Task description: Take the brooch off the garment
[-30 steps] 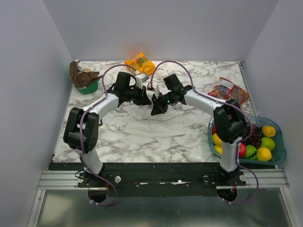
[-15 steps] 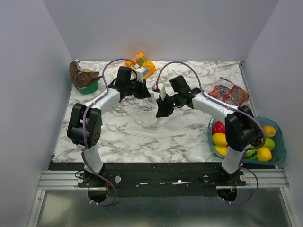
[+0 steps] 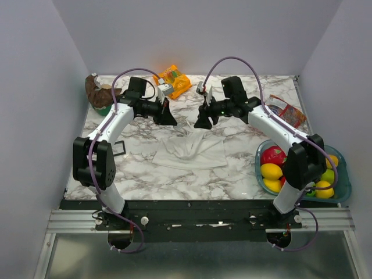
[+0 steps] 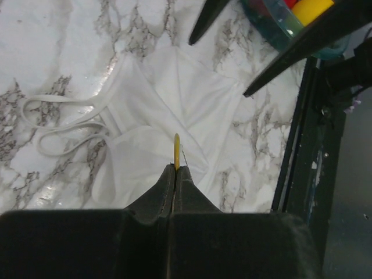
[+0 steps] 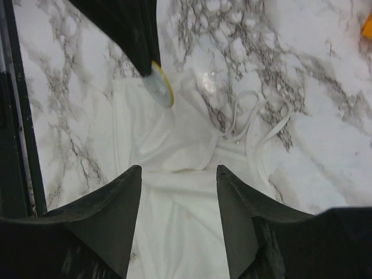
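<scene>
Left claw (image 4: 175, 170) tight on brooch (image 4: 176, 150), off garment (image 4: 192, 99)

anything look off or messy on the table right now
Only the garment: it lies bunched and creased on the marble table, straps in loose tangled loops. The brooch is off it, pinched edge-on in the left gripper. Nothing looks spilled or broken.

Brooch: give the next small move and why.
Probably bring the right gripper in to the brooch held by the left gripper: its jaws are shut on the disc, which looks free above the cloth, and the right gripper is open.
</scene>
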You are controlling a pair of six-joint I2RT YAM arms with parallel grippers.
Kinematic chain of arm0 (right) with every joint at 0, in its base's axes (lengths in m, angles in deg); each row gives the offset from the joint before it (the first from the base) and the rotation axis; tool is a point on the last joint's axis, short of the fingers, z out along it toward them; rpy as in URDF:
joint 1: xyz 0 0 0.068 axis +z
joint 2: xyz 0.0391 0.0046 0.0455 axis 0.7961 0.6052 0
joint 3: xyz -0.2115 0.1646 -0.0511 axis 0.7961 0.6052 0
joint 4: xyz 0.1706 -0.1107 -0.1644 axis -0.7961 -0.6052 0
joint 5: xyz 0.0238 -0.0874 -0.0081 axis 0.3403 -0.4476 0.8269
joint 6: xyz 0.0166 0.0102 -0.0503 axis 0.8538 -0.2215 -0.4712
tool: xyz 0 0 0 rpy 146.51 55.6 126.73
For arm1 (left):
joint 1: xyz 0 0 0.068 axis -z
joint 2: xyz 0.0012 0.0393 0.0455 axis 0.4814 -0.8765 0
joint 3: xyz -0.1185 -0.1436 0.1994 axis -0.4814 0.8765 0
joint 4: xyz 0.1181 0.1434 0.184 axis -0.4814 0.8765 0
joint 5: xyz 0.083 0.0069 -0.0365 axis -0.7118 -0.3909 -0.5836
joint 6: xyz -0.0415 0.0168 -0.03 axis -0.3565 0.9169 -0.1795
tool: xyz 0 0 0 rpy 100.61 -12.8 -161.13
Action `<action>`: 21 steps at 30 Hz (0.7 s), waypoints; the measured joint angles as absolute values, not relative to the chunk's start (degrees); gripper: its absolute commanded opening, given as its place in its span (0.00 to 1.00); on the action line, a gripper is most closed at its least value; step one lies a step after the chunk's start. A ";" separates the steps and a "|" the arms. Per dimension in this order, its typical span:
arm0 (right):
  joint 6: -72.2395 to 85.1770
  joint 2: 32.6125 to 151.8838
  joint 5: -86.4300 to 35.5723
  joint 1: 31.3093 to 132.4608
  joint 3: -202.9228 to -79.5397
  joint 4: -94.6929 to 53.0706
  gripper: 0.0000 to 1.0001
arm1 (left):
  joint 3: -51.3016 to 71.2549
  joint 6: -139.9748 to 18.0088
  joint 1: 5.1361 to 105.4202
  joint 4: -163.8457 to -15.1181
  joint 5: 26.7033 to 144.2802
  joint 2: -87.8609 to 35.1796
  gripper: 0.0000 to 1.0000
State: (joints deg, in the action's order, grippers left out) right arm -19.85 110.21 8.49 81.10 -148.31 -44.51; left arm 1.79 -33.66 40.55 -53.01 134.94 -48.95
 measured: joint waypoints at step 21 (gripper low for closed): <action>-16.64 118.32 24.32 81.45 -155.48 -42.39 0.59 | 1.68 -33.98 41.18 -48.07 141.85 -47.57 0.00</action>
State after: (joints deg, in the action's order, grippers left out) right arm -16.64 118.32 24.32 81.45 -155.48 -42.39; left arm 1.68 -33.98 41.18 -48.07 141.85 -47.57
